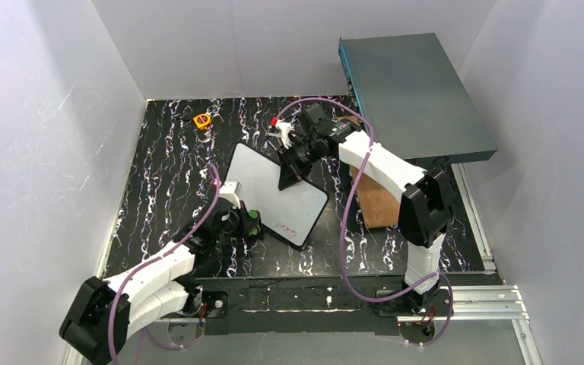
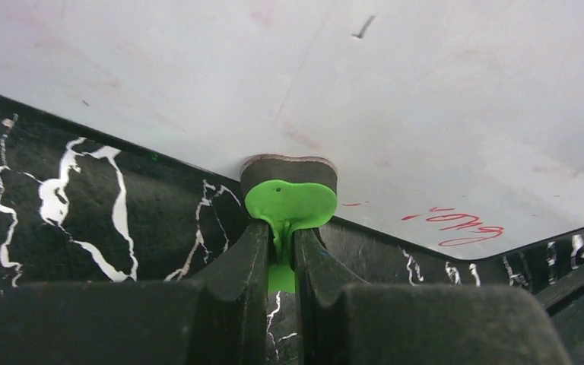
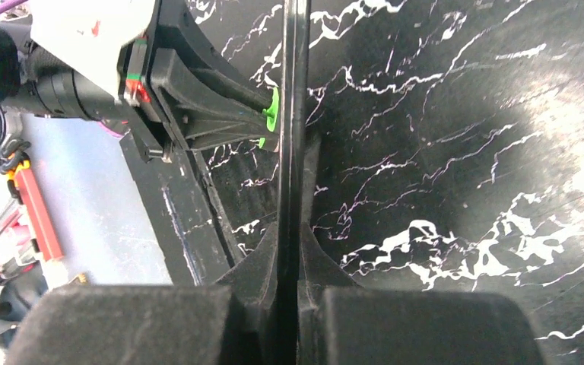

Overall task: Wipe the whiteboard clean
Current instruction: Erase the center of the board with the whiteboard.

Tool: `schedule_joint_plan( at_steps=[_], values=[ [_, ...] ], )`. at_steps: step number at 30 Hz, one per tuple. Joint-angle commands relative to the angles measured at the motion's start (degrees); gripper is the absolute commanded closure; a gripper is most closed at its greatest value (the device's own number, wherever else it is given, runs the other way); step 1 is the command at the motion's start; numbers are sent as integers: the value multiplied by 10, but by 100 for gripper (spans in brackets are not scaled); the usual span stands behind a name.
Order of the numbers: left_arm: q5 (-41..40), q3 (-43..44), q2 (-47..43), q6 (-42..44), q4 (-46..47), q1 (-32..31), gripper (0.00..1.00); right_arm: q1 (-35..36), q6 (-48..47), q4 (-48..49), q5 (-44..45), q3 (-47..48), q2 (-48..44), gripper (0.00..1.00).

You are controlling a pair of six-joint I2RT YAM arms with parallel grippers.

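Left gripper (image 2: 281, 247), clenched on a green eraser pad (image 2: 289, 204), presses it to the near edge of the whiteboard (image 2: 395, 99), which stands on the surface (image 1: 167, 152) with the right gripper (image 3: 289, 243) clamped on its far edge; red writing (image 2: 456, 224) shows at its near corner, so erasing looks largely done but unfinished.

A black table (image 1: 167, 152) veined with white is seen. A yellow tape measure (image 1: 202, 120) is laid on it beyond the left gripper (image 1: 252, 221), well apart. A brown board (image 1: 380, 204) is laid flat, right of the right gripper (image 1: 290, 178). A grey-teal box (image 1: 418, 91) is set over its far end.
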Motion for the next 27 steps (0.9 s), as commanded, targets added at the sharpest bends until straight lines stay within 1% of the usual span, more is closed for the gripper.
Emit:
schedule_joint_plan(
  at_steps=[1,3,6,8,11,13,14,16,19,21,23,27],
  values=[
    [-35,35,8,41,14,-75,100,22,78,4,-202,-1,-37,99],
    [-50,48,24,44,19,-122,100,22,82,6,-207,2,-33,99],
    [-58,55,64,37,46,-172,100,22,84,8,-210,0,-31,99],
    [-68,57,86,29,63,-192,100,22,85,9,-211,-4,-32,99],
    [-113,60,90,10,41,-194,100,23,83,9,-209,-7,-36,99],
    [-181,48,60,0,22,-189,100,23,80,8,-205,-8,-39,99],
    [-203,38,37,-4,11,-180,100,23,77,7,-205,-11,-43,99],
    [-217,22,-14,-13,-28,-145,100,23,75,7,-204,-14,-45,99],
    [-199,3,-79,-15,-73,-82,100,23,72,6,-205,-14,-44,99],
    [-186,-6,-104,-8,-85,-60,100,23,72,6,-206,-12,-41,99],
    [-174,-10,-108,-2,-83,-58,100,23,71,3,-206,-10,-38,99],
    [-94,-16,-81,19,-19,-60,100,23,72,5,-208,-10,-37,99]
  ],
)
